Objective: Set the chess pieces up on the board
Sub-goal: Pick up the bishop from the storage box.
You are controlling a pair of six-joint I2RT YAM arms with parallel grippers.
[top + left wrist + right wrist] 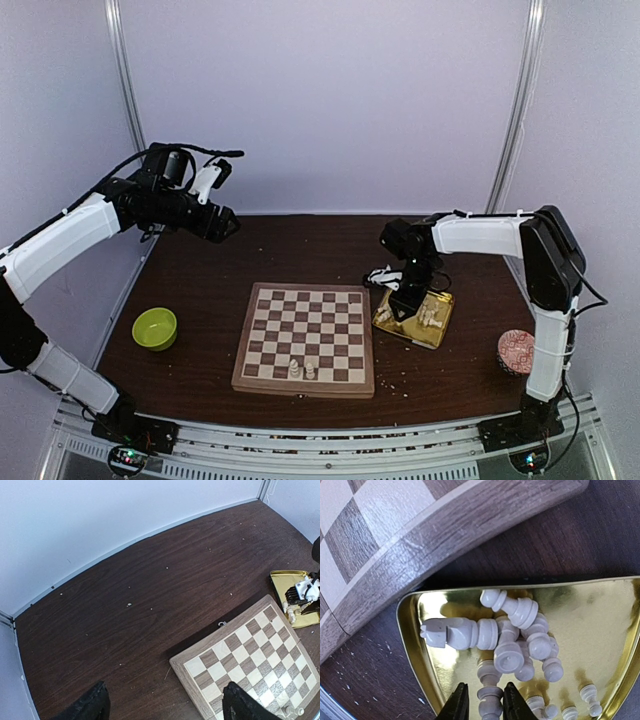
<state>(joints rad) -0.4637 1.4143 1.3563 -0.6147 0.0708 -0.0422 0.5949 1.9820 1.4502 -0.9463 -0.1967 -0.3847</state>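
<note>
The wooden board [305,340] lies at the table's middle, with two cream chess pieces [302,370] standing on its near rows. The other chess pieces [520,640] lie heaped in a gold tray [413,645] just right of the board [395,555]. My right gripper [482,701] is down in the tray [441,336], its fingers closed narrowly around one lying piece [490,697]. A knight [455,632] lies just beyond it. My left gripper [225,225] is open and empty, held high over the far left of the table, off the board [250,650].
A green bowl [155,328] sits left of the board. A red patterned round object [516,351] sits at the right edge. Crumbs are scattered on the dark wood table. The enclosure walls stand close behind.
</note>
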